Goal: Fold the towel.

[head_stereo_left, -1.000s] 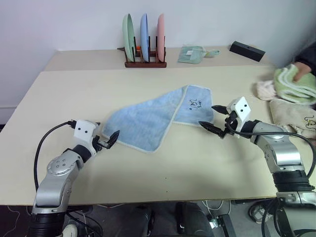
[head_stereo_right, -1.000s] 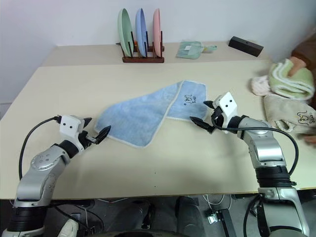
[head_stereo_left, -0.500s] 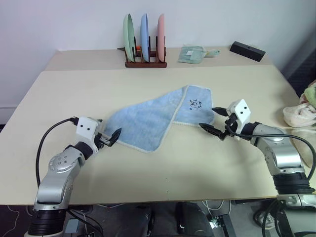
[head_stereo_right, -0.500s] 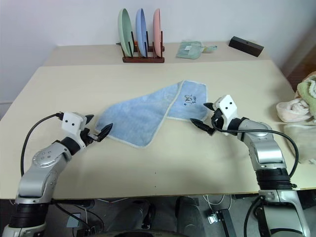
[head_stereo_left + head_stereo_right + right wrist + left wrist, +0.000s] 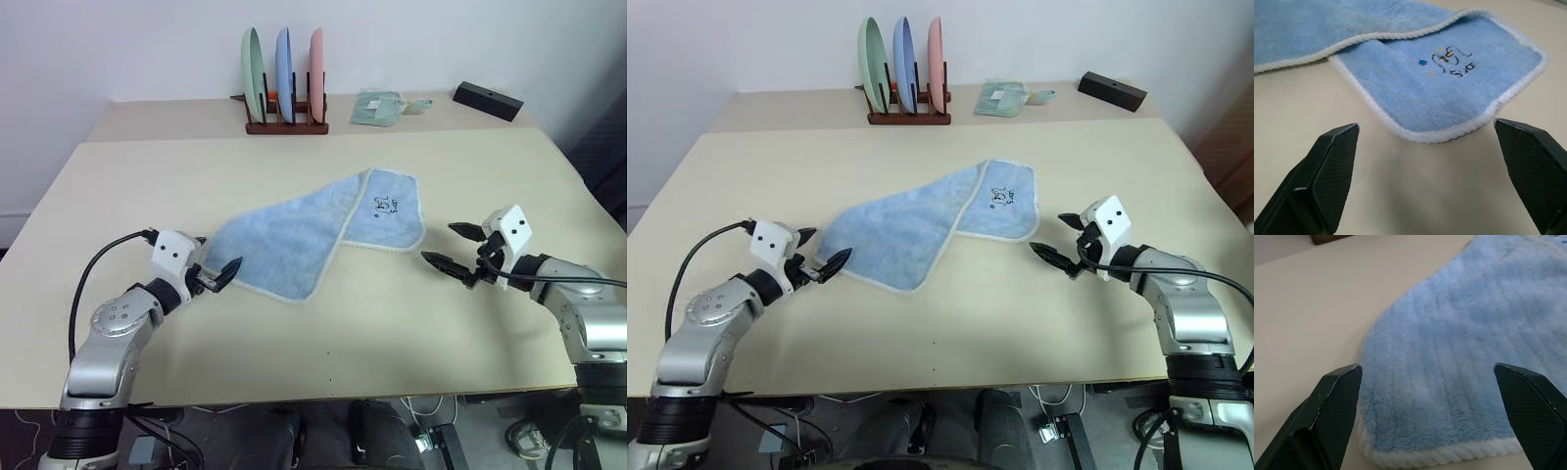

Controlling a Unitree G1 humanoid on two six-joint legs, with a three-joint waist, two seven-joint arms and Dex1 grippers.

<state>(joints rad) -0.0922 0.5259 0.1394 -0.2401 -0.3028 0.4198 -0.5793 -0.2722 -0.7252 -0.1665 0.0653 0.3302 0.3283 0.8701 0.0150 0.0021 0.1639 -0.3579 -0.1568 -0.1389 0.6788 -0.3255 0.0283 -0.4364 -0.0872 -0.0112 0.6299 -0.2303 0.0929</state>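
Both end effectors, left (image 5: 217, 271) and right (image 5: 460, 249), gape empty.

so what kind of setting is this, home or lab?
Likely a lab test bench staged as a home: a plain beige table against a bare wall, loose cables under it, props like a plate rack and a towel.

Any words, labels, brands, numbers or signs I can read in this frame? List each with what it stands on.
Light blue terry towel, near one corner: a small dark embroidered mark that looks like a line drawing with about three letters under it; the letters cannot be read with confidence.
Black rectangular box at the far edge of the table: no print that can be made out.
Nothing else bears text.
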